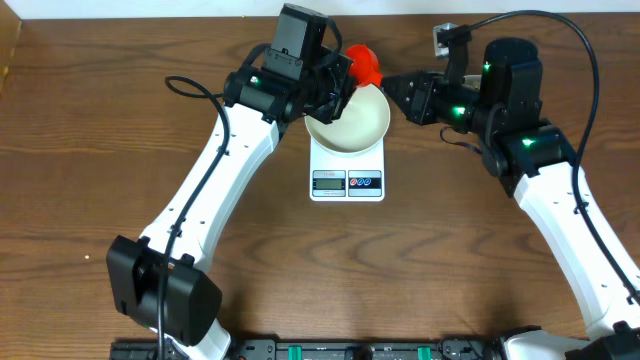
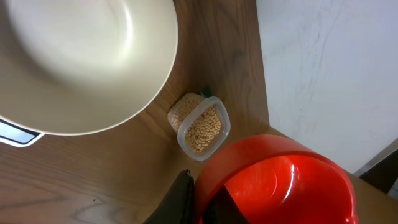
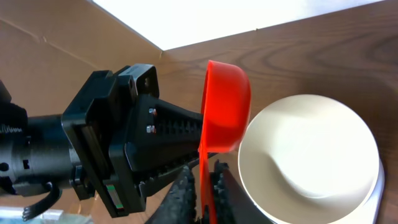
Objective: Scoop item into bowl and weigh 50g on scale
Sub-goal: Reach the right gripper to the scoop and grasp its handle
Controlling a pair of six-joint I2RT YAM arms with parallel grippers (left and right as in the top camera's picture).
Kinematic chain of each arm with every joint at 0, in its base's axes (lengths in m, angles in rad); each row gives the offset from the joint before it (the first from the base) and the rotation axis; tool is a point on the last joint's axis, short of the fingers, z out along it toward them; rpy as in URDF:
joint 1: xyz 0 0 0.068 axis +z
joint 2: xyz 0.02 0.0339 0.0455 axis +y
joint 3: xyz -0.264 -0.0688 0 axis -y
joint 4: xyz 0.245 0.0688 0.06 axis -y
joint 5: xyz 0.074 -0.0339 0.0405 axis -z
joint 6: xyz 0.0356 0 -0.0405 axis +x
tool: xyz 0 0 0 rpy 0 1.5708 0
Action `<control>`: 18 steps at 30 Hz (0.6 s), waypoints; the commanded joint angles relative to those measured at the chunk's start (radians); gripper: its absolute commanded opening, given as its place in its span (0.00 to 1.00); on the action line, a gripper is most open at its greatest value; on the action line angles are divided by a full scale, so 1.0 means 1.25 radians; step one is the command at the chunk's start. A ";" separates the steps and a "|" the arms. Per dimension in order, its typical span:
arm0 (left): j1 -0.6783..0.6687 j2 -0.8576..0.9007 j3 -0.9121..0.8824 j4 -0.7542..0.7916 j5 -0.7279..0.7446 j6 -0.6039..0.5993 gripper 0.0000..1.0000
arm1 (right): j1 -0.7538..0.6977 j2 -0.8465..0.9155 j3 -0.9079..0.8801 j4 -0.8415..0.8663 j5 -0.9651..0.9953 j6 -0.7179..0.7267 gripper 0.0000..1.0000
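Barely begun: bowl sits empty on scale, beans lie in tub on surface to the right of it. Right hand pinches the handle of the empty scoop; left hand meets the scoop, grip unclear. All scooping and weighing to 50g remain.

The scoop is glossy red plastic, the bowl smooth and faintly shiny, the tub clear plastic, the tabletop matt wood-grain.
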 commanded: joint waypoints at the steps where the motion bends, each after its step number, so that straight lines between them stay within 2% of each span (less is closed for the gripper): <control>1: 0.002 0.011 -0.003 -0.002 0.010 -0.010 0.07 | 0.005 0.002 0.015 0.001 0.003 0.002 0.04; 2: 0.002 0.011 -0.003 -0.002 0.010 -0.011 0.07 | 0.005 0.002 0.015 0.001 0.003 0.002 0.01; 8: 0.002 0.011 -0.003 -0.003 0.010 -0.010 0.09 | 0.005 0.002 0.015 -0.007 0.011 0.002 0.01; 9: 0.002 0.011 -0.003 -0.003 0.010 -0.010 0.17 | 0.005 0.002 0.015 -0.009 0.016 0.002 0.01; 12: 0.002 0.011 -0.003 -0.007 0.010 -0.010 0.51 | 0.005 0.002 0.015 -0.013 0.021 0.002 0.01; 13: 0.002 0.011 -0.003 -0.016 0.010 -0.010 0.66 | 0.005 0.002 0.015 -0.013 0.021 0.002 0.01; 15: 0.002 0.011 -0.003 -0.032 0.009 -0.010 0.85 | 0.005 0.002 0.015 -0.013 0.024 0.002 0.01; 16: 0.003 0.011 -0.003 -0.039 0.009 -0.010 0.89 | 0.005 0.002 0.015 -0.016 0.034 0.002 0.01; 18: 0.003 0.011 -0.003 -0.049 0.000 -0.010 0.90 | 0.005 0.002 0.015 -0.027 0.061 0.002 0.01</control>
